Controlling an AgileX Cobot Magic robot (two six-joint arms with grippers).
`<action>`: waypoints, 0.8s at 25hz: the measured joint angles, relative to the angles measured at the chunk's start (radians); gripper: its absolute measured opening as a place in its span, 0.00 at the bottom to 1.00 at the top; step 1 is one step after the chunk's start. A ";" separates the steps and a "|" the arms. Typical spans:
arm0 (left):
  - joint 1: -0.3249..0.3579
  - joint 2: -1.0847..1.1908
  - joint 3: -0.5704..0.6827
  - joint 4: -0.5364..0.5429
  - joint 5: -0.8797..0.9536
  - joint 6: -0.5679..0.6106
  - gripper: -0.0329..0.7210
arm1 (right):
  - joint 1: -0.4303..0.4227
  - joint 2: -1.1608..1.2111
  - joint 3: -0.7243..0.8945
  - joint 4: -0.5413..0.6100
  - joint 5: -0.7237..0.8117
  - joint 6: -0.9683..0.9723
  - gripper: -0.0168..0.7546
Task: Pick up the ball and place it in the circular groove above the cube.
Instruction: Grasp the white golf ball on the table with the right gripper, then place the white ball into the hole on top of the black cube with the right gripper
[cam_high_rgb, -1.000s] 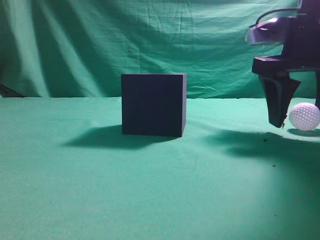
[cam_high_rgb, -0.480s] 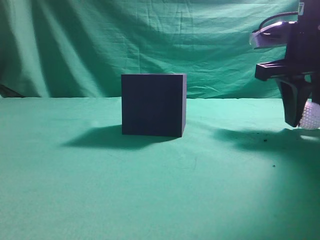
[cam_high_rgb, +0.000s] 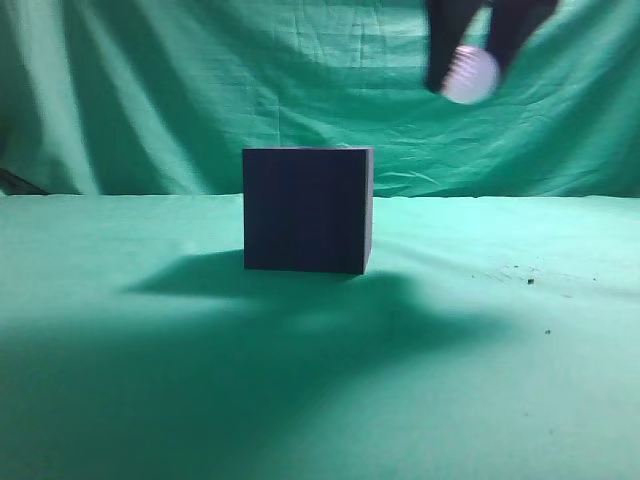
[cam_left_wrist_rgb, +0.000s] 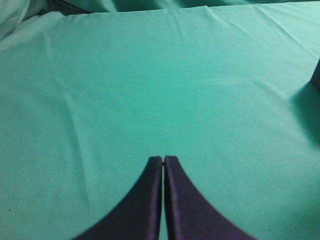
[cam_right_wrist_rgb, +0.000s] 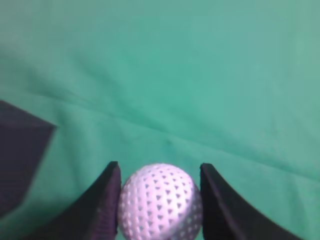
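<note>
The dark navy cube (cam_high_rgb: 307, 208) stands on the green cloth in the middle of the exterior view; its edge shows at the left of the right wrist view (cam_right_wrist_rgb: 20, 160) and at the right edge of the left wrist view (cam_left_wrist_rgb: 316, 75). My right gripper (cam_high_rgb: 472, 62) is shut on the white dimpled ball (cam_high_rgb: 469, 74) high in the air, up and to the right of the cube. The right wrist view shows the ball (cam_right_wrist_rgb: 160, 202) between the two black fingers (cam_right_wrist_rgb: 159, 172). My left gripper (cam_left_wrist_rgb: 163, 159) is shut and empty over bare cloth. The cube's top groove is hidden.
Green cloth (cam_high_rgb: 470, 380) covers the table and hangs as a wrinkled backdrop (cam_high_rgb: 200, 80). A few dark specks (cam_high_rgb: 528, 280) lie on the cloth at the right. The arm's shadow falls across the cloth in front of the cube.
My right gripper has closed on the ball at the far right, lifted it off the cloth and carried it up and to the left. The cube has not moved.
</note>
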 joint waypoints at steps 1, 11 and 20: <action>0.000 0.000 0.000 0.000 0.000 0.000 0.04 | 0.030 -0.002 -0.009 0.017 -0.003 -0.001 0.44; 0.000 0.000 0.000 0.000 0.000 0.000 0.04 | 0.240 0.063 -0.013 0.043 -0.162 -0.048 0.44; 0.000 0.000 0.000 0.000 0.000 0.000 0.04 | 0.240 0.105 -0.013 0.041 -0.186 -0.049 0.44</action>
